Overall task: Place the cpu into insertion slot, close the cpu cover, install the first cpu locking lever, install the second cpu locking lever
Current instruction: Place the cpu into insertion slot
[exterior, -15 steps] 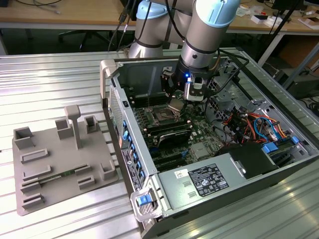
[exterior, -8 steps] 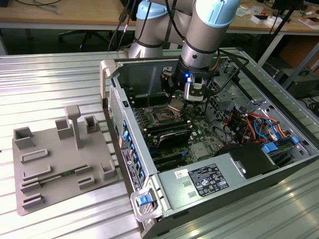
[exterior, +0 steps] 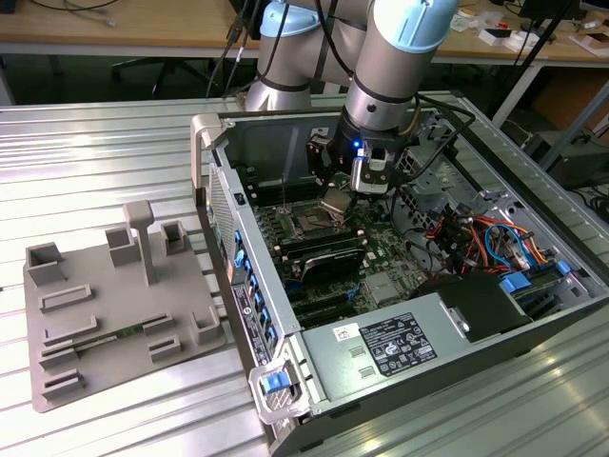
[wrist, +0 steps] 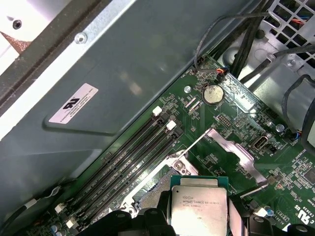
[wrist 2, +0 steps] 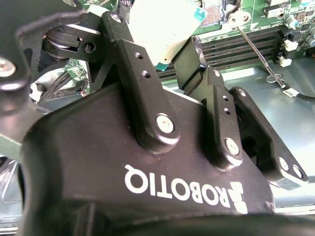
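Inside the open computer case (exterior: 221, 190), the gripper (exterior: 344, 190) clenches the cpu (exterior: 335, 204), just above the insertion slot (exterior: 309, 225) and toward the exterior view's right of it. Second wrist view: black fingers (wrist 2: 142, 83) pinch the pale chip on opposite edges. First wrist view: its silver top hangs over the green motherboard (wrist: 221, 123), beside what may be the raised cpu cover (wrist: 231, 150).

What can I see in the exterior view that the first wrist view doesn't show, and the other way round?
Exterior view: the robot arm, the whole open computer case and a grey fixture tray on the exterior view's left. First wrist view: a coin battery and a white label on the case wall. Both: the cpu held in the gripper over the green circuit board.
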Motion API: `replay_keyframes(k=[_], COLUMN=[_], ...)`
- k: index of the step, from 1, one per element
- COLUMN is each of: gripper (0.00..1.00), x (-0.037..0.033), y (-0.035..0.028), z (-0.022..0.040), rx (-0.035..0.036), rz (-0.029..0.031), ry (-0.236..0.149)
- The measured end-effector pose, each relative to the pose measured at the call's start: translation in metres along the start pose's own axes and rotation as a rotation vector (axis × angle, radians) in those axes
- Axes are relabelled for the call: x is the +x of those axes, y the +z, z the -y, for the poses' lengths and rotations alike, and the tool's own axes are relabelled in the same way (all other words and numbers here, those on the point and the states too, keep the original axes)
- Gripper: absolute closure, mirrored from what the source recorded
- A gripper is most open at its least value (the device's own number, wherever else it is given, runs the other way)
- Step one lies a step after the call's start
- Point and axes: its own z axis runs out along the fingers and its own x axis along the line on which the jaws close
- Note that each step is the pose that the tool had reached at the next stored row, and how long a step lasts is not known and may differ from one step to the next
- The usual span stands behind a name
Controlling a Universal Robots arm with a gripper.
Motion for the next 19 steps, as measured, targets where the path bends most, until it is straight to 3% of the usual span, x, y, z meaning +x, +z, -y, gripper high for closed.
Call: replay_keyframes(k=[19], gripper=[0.45], x=[0.0], y=[0.0003], z=[0.0], rx=[-0.0004], rz=[0.0018], ry=[0.019])
